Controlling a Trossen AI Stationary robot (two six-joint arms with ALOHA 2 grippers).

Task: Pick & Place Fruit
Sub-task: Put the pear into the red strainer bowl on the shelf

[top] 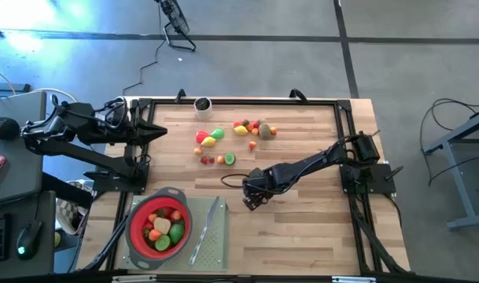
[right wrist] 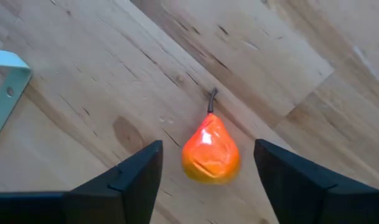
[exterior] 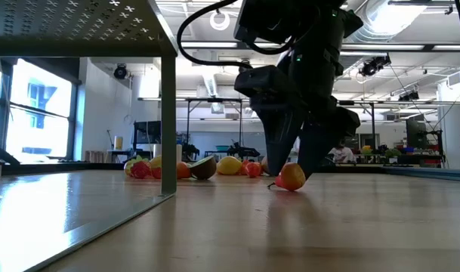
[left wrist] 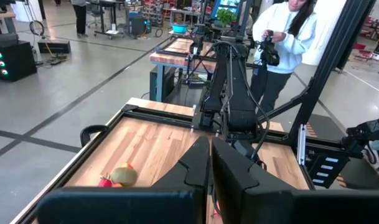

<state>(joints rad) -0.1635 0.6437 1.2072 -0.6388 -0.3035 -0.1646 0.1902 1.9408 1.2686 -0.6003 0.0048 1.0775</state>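
An orange pear-shaped fruit (right wrist: 210,152) with a dark stem lies on its side on the wooden table, near the middle. My right gripper (right wrist: 208,163) points steeply down over it, open. One finger stands on either side of the fruit, with a gap showing at each side. The low view shows the fruit (exterior: 291,177) on the table between the fingertips of that gripper (exterior: 288,165). More small fruits (top: 253,128) lie loose toward the far edge. My left gripper (top: 160,131) is shut and held level, high at the far left.
A red strainer (top: 137,232) with several fruits in it stands on a grey-green metal rack at the near left, beside a slim grey knife (top: 206,228). A white cup (top: 202,104) stands at the far edge. A person (left wrist: 282,37) stands beyond the table's right side.
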